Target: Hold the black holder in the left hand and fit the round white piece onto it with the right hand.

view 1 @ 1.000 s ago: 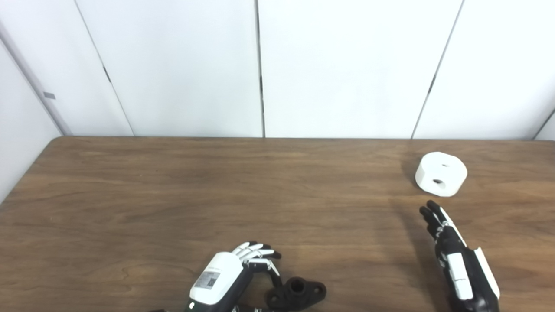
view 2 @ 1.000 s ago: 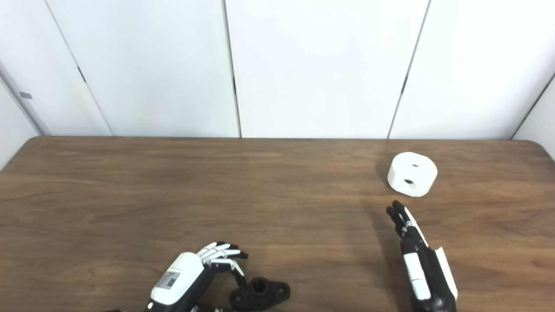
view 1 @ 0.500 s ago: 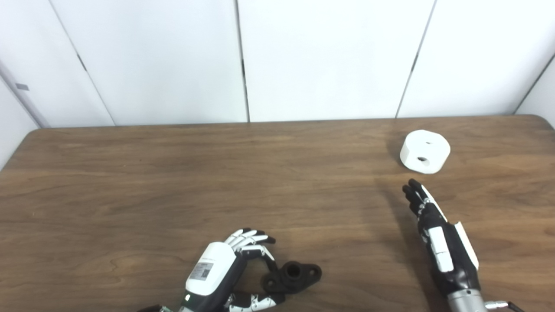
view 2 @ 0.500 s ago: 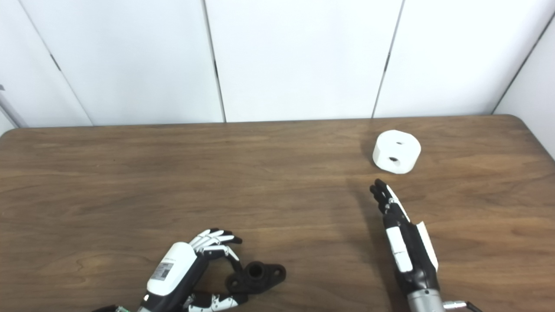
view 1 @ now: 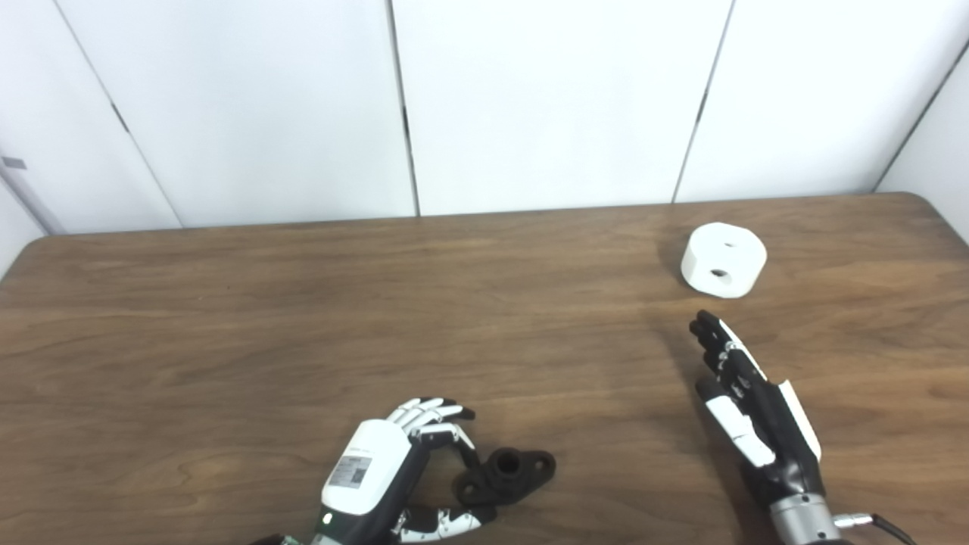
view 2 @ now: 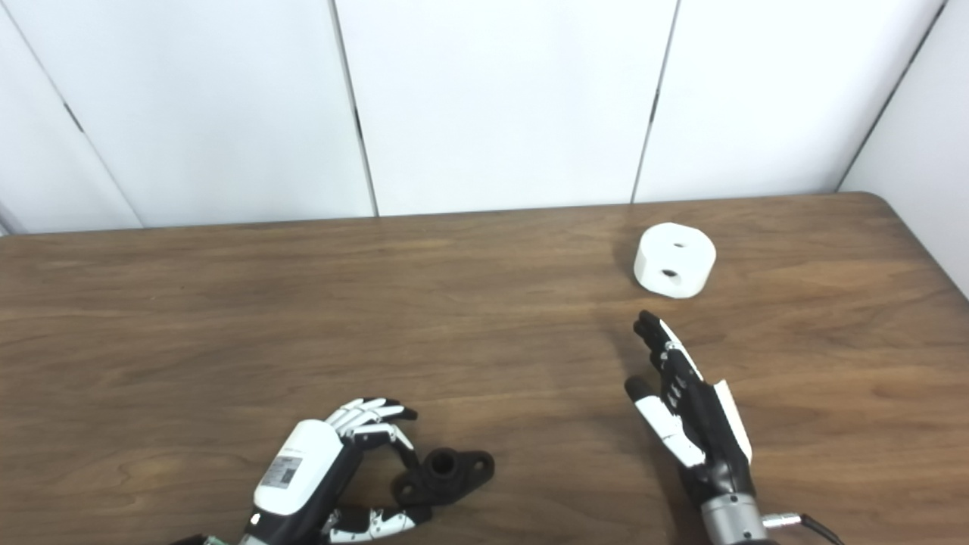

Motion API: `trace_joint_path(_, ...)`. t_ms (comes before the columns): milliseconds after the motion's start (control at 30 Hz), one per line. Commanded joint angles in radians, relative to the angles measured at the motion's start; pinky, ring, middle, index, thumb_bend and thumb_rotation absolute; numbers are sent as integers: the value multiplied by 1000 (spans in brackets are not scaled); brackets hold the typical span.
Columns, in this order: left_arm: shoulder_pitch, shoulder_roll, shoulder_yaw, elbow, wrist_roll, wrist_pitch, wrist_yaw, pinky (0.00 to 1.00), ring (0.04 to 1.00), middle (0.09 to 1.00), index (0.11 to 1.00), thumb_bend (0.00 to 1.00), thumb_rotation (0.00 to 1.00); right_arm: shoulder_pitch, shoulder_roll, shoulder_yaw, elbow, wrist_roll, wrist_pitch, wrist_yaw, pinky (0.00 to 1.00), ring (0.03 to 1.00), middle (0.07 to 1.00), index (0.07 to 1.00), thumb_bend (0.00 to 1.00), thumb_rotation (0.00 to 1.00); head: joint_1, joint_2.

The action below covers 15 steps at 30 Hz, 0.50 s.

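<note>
Robot hand on the left (view 1: 378, 473) curls around the near end of the black holder (view 1: 506, 474), fingers (view 1: 433, 412) arched over it and thumb (view 1: 443, 521) under its near edge; whether it truly grips the part or only cups it cannot be told. Beneath everything spreads the desk (view 1: 227, 341), a broad brown wood-grain top reaching back to white wall panels (view 1: 530, 98). On the right, the other robot hand (view 1: 746, 405) is open and holds nothing, fingers stretched toward the far side and thumb apart. Beyond its fingertips, clearly apart from them, the round white piece (view 1: 723, 259) rests on the desk near the far right corner: a squat, thick disc with one dark hole in its top face and another in its side wall. Smallest is the holder, lying flat near the front edge: a matte black flange with a raised central collar around a round bore and a lobe at either end.
</note>
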Motion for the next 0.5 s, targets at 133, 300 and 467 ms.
trace_joint_path(133,7,-20,-11,70,23,30,-16,867,851,796,487,517,43,-22,-31,-54,-144,-88,85,-39,927,931,908,883,662,541,-7,0)
trace_joint_path(300,6,-18,-8,70,24,33,-17,856,849,796,487,517,44,-76,-81,-85,-235,-191,178,-49,936,939,913,852,740,426,-53,-14)
trace_joint_path(467,8,-9,1,64,13,28,-19,851,843,790,487,517,44,-156,-139,-86,-282,-346,268,-45,943,930,892,799,817,306,-104,-25)
